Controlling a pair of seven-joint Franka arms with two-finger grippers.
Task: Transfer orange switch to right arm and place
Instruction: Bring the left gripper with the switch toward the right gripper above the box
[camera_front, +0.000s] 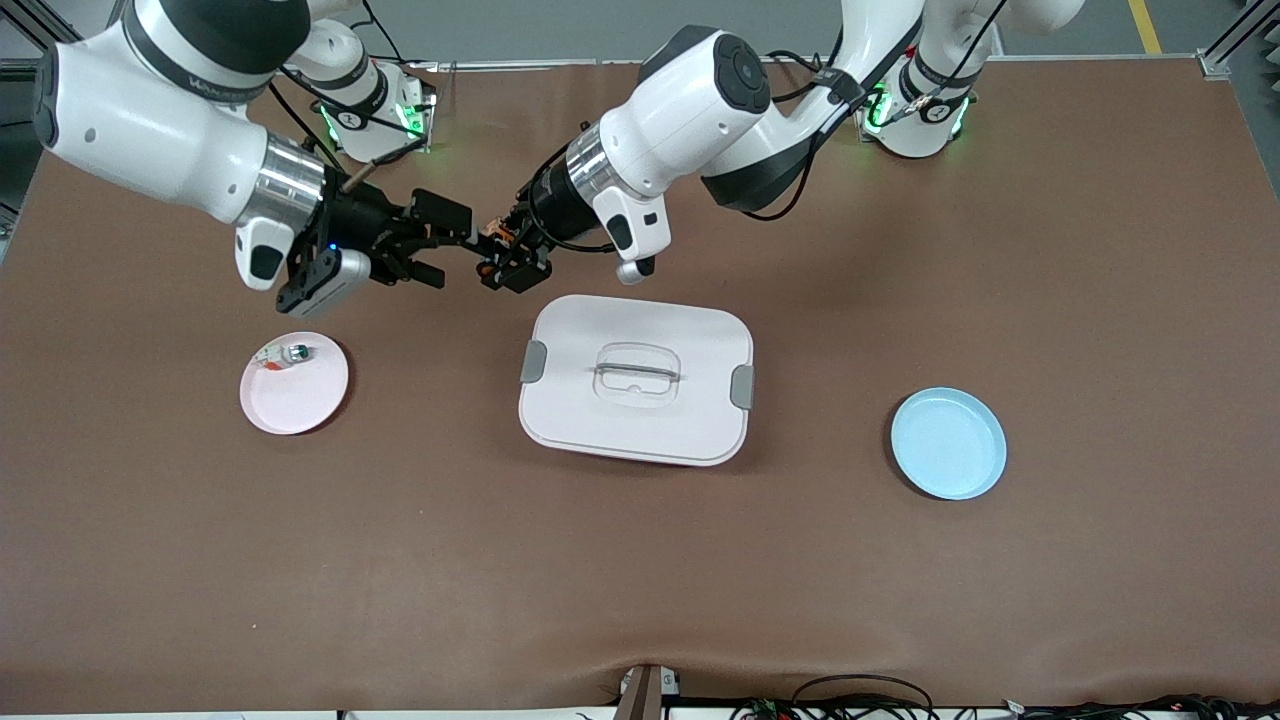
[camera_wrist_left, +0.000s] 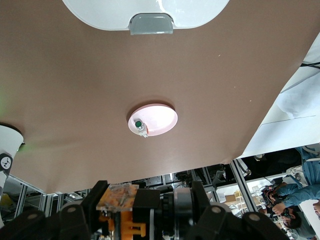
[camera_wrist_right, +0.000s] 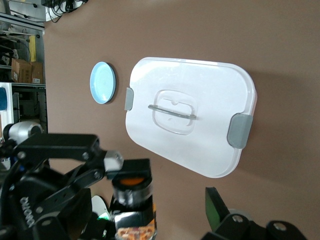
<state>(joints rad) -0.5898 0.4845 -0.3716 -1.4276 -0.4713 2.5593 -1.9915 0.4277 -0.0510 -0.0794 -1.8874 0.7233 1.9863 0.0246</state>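
Note:
The orange switch (camera_front: 492, 238) hangs in the air over the bare table, just past the white box on the robots' side. My left gripper (camera_front: 507, 260) is shut on its black and orange body (camera_wrist_left: 120, 210). The round orange cap (camera_wrist_right: 131, 181) faces my right gripper (camera_front: 448, 244). That gripper hovers right next to the switch and is open, its fingers spread wide and holding nothing. One of its fingers (camera_wrist_right: 216, 202) stands well apart from the switch.
A white lidded box (camera_front: 637, 400) with grey clips lies mid-table. Toward the right arm's end, a pink plate (camera_front: 300, 400) holds a small white-and-teal part (camera_front: 285, 353). A blue plate (camera_front: 948, 445) lies toward the left arm's end.

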